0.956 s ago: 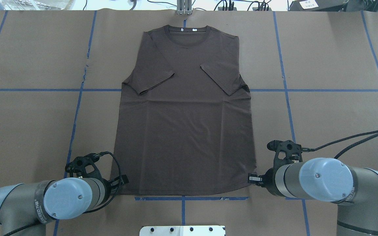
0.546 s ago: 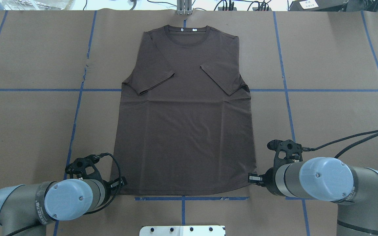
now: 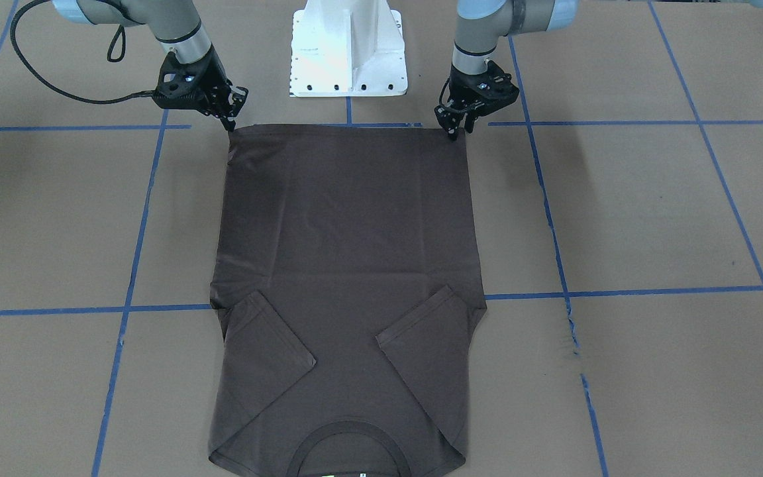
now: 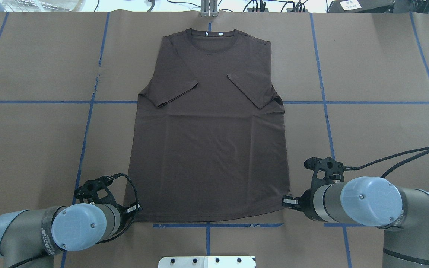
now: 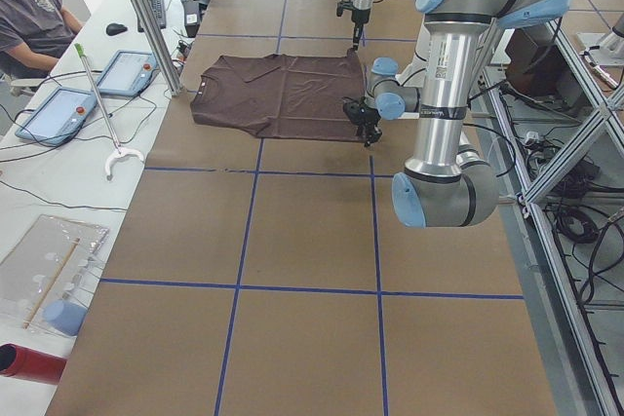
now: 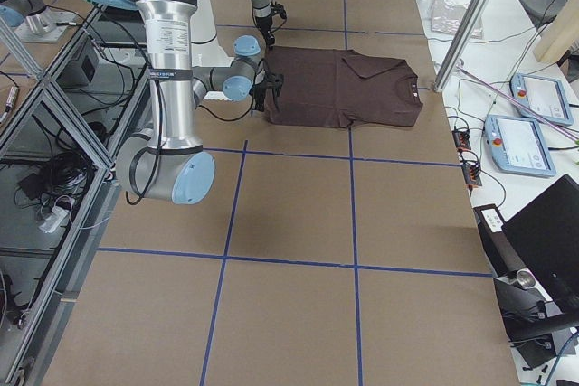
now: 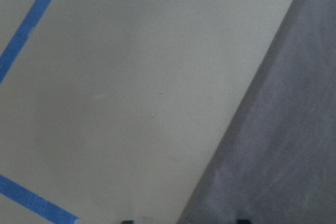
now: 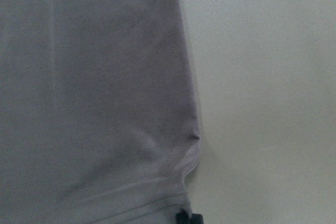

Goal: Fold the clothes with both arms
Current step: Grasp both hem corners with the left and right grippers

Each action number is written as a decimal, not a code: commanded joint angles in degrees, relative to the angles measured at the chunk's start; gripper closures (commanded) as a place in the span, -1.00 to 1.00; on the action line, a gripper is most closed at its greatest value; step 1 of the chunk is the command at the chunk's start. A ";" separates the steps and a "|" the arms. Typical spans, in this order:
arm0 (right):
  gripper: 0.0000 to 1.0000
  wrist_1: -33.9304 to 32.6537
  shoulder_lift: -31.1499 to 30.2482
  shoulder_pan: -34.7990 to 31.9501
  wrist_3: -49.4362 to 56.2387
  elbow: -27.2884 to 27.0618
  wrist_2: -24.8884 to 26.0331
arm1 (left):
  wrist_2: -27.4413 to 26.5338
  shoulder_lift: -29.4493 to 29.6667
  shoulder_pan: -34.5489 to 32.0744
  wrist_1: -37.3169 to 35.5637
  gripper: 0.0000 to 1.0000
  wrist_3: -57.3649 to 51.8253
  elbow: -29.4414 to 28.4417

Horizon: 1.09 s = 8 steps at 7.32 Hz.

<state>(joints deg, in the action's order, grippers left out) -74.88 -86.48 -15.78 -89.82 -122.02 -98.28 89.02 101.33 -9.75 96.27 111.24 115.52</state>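
The dark brown T-shirt (image 4: 210, 149) (image 3: 345, 232) lies flat on the brown paper. Its collar points away from me and both sleeves are folded inward. My left gripper (image 4: 134, 209) (image 3: 453, 132) hangs at the near left hem corner. In the left wrist view, the left gripper (image 7: 184, 221) is open, its two tips wide apart astride the shirt's edge (image 7: 283, 145). My right gripper (image 4: 285, 201) (image 3: 230, 123) is at the near right hem corner. The right wrist view shows the right gripper (image 8: 188, 217) shut, its tips together on the puckered corner of cloth (image 8: 89, 93).
The white pedestal base (image 3: 348, 46) stands just behind the hem, between the arms. Blue tape lines (image 4: 207, 225) cross the paper. A metal post (image 4: 209, 9) rises at the far edge. A person (image 5: 29, 7) sits by tablets (image 5: 97, 85) beyond the far side.
My left gripper has come down slightly at the hem corner. The right arm and the shirt have hardly moved.
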 commanded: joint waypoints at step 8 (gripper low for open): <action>1.00 -0.09 -6.12 -3.91 0.35 -8.20 -10.69 | 1.06 6.94 0.44 -13.54 1.00 -5.82 6.88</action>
<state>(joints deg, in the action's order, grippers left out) -74.96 -89.50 -19.53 -89.49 -126.63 -106.80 89.75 107.16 -9.37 85.04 108.97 120.63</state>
